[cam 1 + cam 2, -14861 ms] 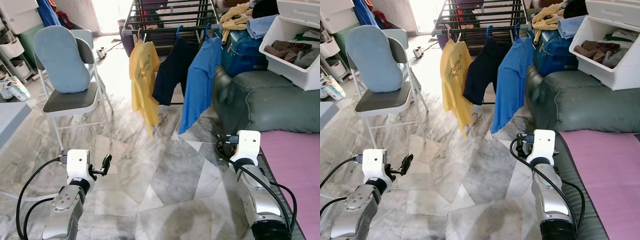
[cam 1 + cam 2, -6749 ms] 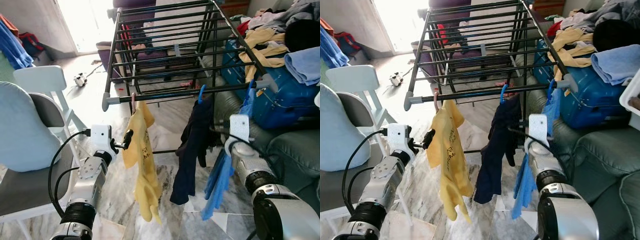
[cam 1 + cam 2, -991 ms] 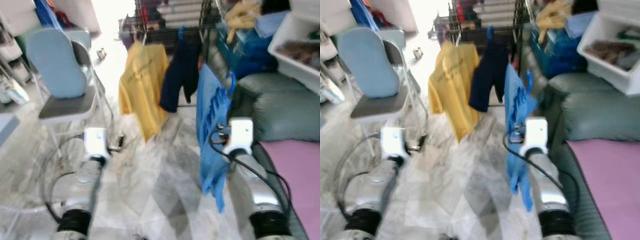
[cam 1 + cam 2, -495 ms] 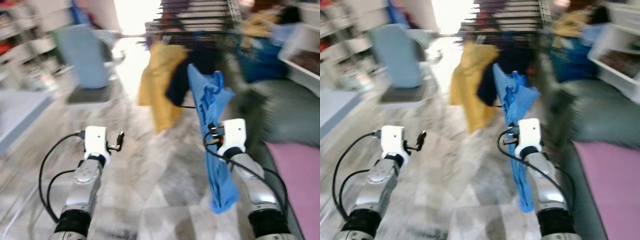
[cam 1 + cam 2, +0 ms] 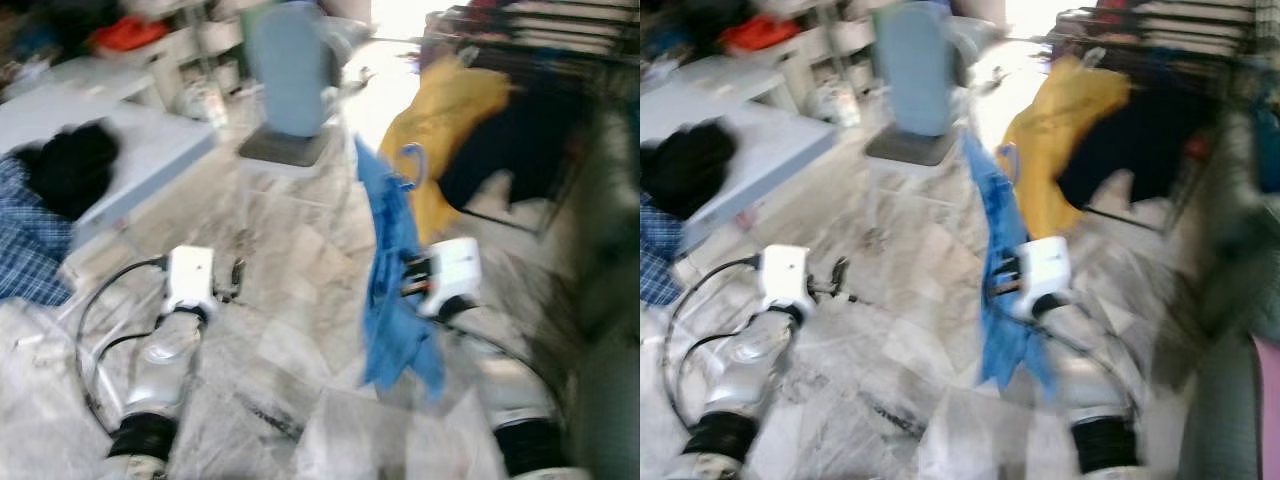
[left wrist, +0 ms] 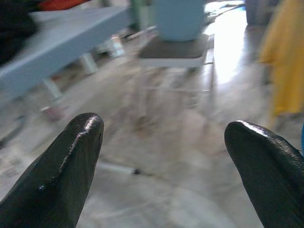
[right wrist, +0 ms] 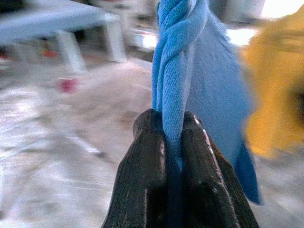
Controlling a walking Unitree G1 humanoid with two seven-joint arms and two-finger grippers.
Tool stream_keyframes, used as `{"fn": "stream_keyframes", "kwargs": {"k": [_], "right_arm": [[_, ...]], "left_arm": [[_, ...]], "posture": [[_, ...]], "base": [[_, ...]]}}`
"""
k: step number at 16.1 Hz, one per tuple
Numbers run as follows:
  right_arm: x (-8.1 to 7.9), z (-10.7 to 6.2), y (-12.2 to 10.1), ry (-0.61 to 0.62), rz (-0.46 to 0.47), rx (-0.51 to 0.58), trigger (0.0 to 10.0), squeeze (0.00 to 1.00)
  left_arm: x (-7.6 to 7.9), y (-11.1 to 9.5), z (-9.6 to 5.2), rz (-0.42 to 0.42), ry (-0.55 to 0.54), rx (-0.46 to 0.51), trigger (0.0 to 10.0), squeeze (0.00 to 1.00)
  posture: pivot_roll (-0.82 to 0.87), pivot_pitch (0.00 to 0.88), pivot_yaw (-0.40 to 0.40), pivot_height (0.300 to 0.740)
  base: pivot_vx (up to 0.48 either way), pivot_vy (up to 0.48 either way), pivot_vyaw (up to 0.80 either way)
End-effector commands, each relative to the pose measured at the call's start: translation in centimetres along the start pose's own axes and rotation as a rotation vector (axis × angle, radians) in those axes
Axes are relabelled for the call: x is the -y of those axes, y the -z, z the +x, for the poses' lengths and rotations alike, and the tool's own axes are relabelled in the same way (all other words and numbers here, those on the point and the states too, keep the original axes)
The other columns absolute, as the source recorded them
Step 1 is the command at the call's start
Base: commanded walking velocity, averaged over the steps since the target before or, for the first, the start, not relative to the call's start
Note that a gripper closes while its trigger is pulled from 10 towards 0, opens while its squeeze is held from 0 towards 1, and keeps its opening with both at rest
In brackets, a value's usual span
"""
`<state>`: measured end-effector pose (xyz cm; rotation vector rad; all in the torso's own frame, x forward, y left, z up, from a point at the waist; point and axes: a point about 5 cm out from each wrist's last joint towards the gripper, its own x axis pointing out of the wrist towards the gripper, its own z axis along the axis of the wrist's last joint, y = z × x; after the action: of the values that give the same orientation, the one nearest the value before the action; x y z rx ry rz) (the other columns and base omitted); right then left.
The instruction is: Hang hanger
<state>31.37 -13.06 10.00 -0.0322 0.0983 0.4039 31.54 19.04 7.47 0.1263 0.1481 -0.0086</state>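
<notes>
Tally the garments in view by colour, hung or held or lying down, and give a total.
Blue: 1, the blue shirt on its hanger, pinched in the right gripper
Yellow: 1, the yellow shirt on the drying rack
Navy: 1, the dark shorts beside it
Black: 1, a heap on the grey table
Blue plaid: 1, a checked cloth at the table's edge
Total: 5

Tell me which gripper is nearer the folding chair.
Left. The left gripper hovers open, below the folding chair; the right gripper, farther right, pinches the blue shirt.
</notes>
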Motion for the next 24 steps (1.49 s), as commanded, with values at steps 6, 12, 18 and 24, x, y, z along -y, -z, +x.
{"fn": "stream_keyframes", "kwargs": {"k": [6, 12, 18, 24], "right_arm": [[-2.1, 0.8, -3.9, -0.246, 0.024, 0.111, 10.0, 0.00], [-4.5, 0.6, -6.3, -0.443, 0.028, 0.142, 10.0, 0.00], [-6.5, -1.3, -9.0, -0.709, 0.058, 0.136, 10.0, 0.00], [-6.1, -3.7, -8.9, -0.851, 0.002, 0.032, 10.0, 0.00]], "left_arm": [[2.1, -0.9, 0.6, 0.012, 0.108, 0.033, 10.0, 0.00], [5.3, -2.2, 1.0, 0.005, 0.276, 0.078, 10.0, 0.00], [5.4, -2.5, 1.8, 0.017, 0.230, 0.077, 10.0, 0.00], [3.0, -2.8, 2.8, -0.006, 0.074, 0.075, 10.0, 0.00]], "posture": [[-0.13, 0.000, 0.075, 0.740], [-0.14, 0.000, 0.073, 0.740], [-0.16, 0.000, 0.079, 0.740], [-0.17, 0.000, 0.091, 0.740]], "base": [[0.000, 0.000, 0.80], [0.000, 0.000, 0.67], [0.000, 0.000, 0.00], [0.000, 0.000, 0.00]]}}
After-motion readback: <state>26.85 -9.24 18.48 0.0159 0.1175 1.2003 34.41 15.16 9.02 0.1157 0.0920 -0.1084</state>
